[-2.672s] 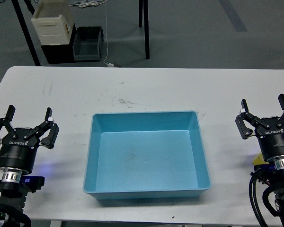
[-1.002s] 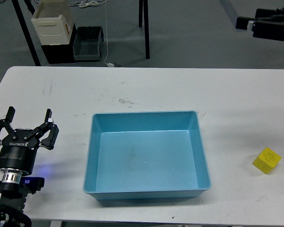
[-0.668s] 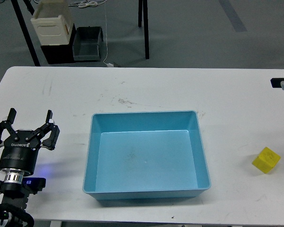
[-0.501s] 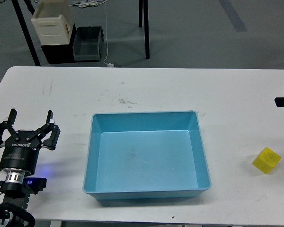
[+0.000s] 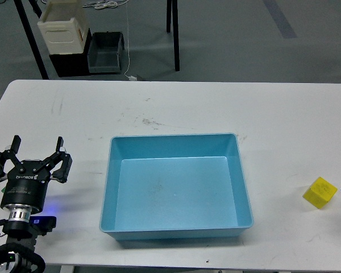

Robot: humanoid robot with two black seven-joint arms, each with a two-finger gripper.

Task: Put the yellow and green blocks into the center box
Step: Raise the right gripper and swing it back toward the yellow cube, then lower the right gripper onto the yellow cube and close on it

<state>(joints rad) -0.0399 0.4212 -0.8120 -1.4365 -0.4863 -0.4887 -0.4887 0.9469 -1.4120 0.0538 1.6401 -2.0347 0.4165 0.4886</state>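
One black left gripper (image 5: 32, 165) hovers open and empty over the white scuffed tabletop (image 5: 176, 108) near its front-left edge. Right of it sits the large light-blue plastic tray (image 5: 176, 185), empty. Well right, near the table's edge, rests the small yellow cube (image 5: 320, 193). Beyond, on grey floor, stand a cream crate (image 5: 61, 28) and dark grey bin (image 5: 105, 51).

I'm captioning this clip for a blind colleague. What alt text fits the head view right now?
An empty light-blue tray sits mid-table on a white table, with a yellow block lying to its right. The left gripper hovers open at the left edge. A cream crate and dark bin stand on the floor beyond.
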